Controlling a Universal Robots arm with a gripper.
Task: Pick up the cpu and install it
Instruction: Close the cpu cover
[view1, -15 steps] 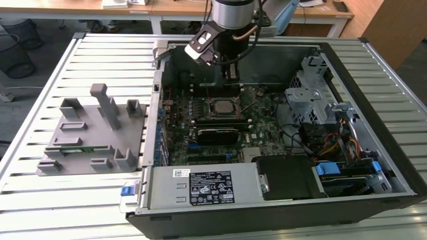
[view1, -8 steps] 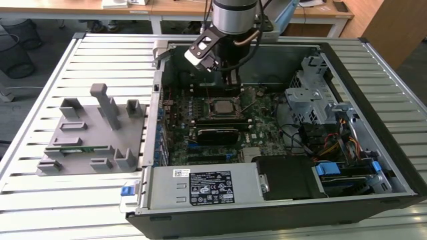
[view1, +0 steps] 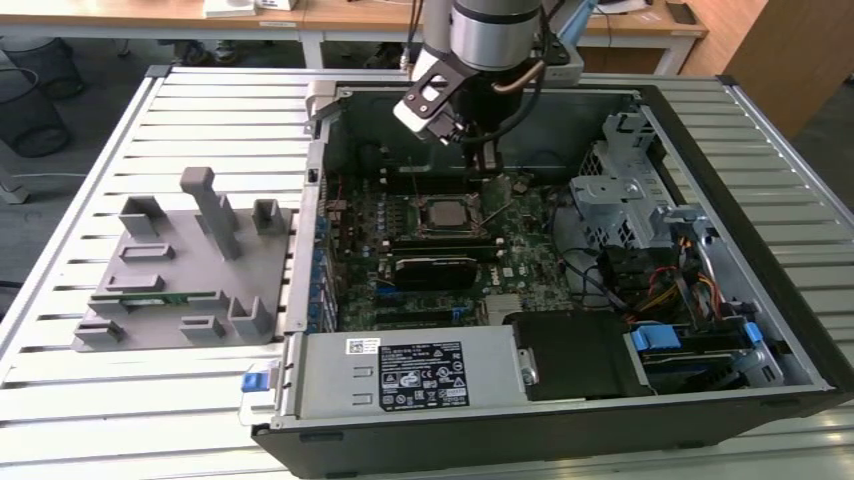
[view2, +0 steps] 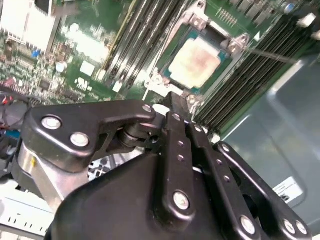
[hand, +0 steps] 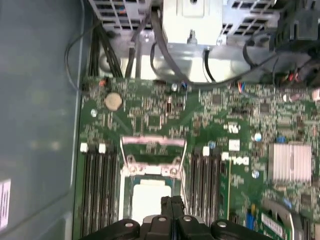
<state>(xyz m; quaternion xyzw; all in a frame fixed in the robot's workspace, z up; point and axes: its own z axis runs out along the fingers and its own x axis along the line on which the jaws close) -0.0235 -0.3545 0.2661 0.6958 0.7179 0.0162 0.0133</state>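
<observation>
The cpu lies flat in the socket on the green motherboard inside the open computer case. Its pale, shiny top sits inside the metal socket frame, seen in both wrist views. The frame's load plate stands folded back beside the chip. My gripper hangs just above the board, a little behind the socket in the exterior view. Its black fingers are pressed together with nothing between them, the tips just short of the cpu's edge.
Memory slots flank the socket on both sides. A silver heatsink sits on the board. A metal drive cage and cables fill the exterior view's right; the power supply is in front. A grey fixture lies outside the case.
</observation>
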